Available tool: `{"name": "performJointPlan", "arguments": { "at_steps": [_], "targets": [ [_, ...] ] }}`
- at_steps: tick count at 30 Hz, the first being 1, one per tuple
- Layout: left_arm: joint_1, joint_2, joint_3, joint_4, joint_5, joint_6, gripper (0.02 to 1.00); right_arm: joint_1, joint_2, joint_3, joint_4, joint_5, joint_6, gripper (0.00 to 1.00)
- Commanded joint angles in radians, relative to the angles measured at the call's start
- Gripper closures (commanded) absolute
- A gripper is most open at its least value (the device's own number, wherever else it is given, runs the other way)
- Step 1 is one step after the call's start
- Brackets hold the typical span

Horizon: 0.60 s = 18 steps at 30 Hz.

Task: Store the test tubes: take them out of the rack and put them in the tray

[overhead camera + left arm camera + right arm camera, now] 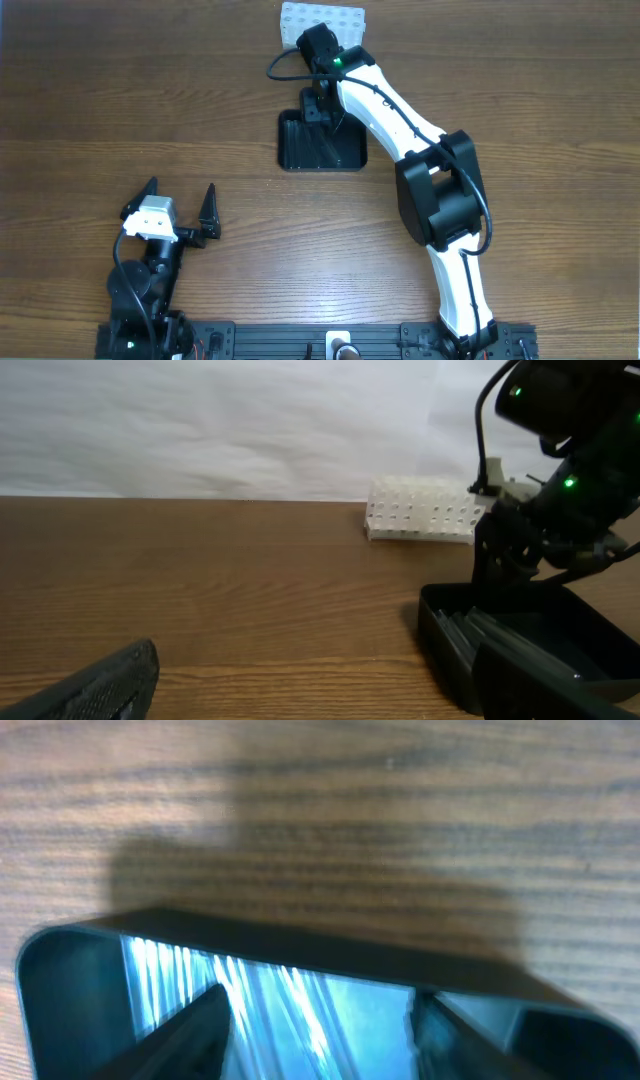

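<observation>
A brown bench (540,90) of wood grain carries everything; in the top view its grain runs from 9 o'clock to 3 o'clock. At 12 o'clock, by the bench's far edge, lies a white rack (348,15), a low block dotted with rows of small holes. At 6 o'clock from the rack, near it but not touching, sits a black tray (300,155), rectangular, with rounded corners and raised walls. Clear tubes (260,990) lie flat inside the tray, side by side, catching the light as pale streaks.

The white right arm (400,115) stands at 5 o'clock and slants up toward 12 o'clock. A green light (340,62) glows on its black wrist. The right pincer (320,1000) hangs over the tray's end nearest the rack. Its two dark fingers are spread wide and grip nothing, and the tubes lie under the gap. Whether the fingertips touch the tubes cannot be told.

The left arm (140,285) sits folded at 8 o'clock, well apart from tray and rack. The left pincer (181,187) is wide open and empty, its fingers pointing toward 12 o'clock.

In the left wrist view, a plain white wall (200,420), faintly wrinkled like a sheet, rises behind the bench's far edge.
</observation>
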Motion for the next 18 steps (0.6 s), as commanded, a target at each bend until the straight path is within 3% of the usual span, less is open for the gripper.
{"name": "performJointPlan", "arguments": {
  "at_steps": [1,8,18],
  "targets": [
    [0.005,-0.007,-0.011,0.003,0.010,0.018,0.018,-0.029,-0.207,0.000,0.021,0.042,-0.044,0.248],
    [0.005,-0.007,-0.011,0.003,0.010,0.018,0.018,-0.178,-0.460,0.000,0.166,0.169,-0.272,0.009],
    [0.005,-0.007,-0.011,0.003,0.010,0.018,0.018,-0.367,-0.576,-0.053,0.264,0.211,-0.361,0.007]
  ]
}}
